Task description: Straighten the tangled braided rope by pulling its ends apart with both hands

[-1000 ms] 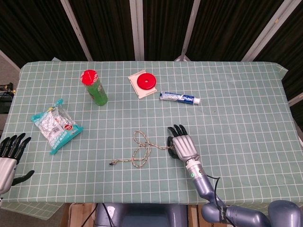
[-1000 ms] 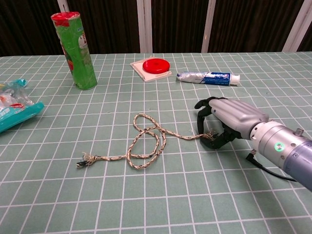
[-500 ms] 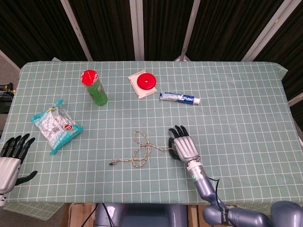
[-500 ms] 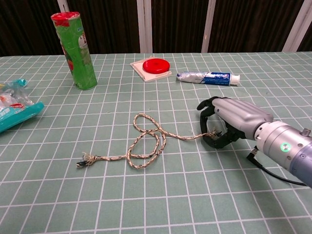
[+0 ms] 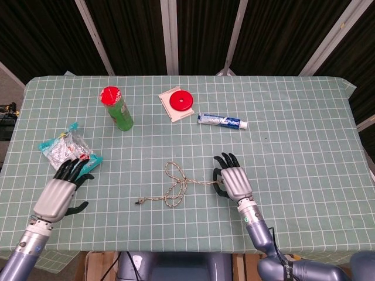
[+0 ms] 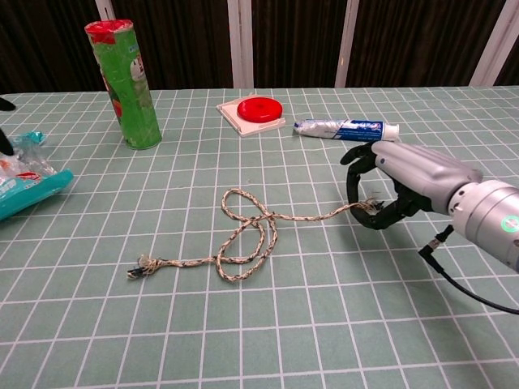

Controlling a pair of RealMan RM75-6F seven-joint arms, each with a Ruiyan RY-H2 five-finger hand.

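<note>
The braided rope (image 5: 173,186) (image 6: 243,237) lies in a loose crossed loop at the middle front of the green checked table (image 5: 293,140). Its frayed left end (image 5: 139,202) (image 6: 143,267) lies free on the cloth. My right hand (image 5: 234,181) (image 6: 405,185) pinches the rope's right end between thumb and fingers, and that stretch hangs taut a little above the table. My left hand (image 5: 59,192) hovers at the front left beside the snack bag with its fingers spread, holding nothing. It is well to the left of the free rope end.
A green can with a red lid (image 5: 118,109) (image 6: 124,84) stands at the back left. A red disc on a white square (image 5: 179,103) (image 6: 259,110) and a toothpaste tube (image 5: 221,120) (image 6: 345,128) lie behind the rope. A snack bag (image 5: 65,151) (image 6: 23,177) lies left.
My left hand has come in from the table's left edge, up beside the snack bag. My right hand has drawn the rope's right end rightward and slightly up, tightening that stretch.
</note>
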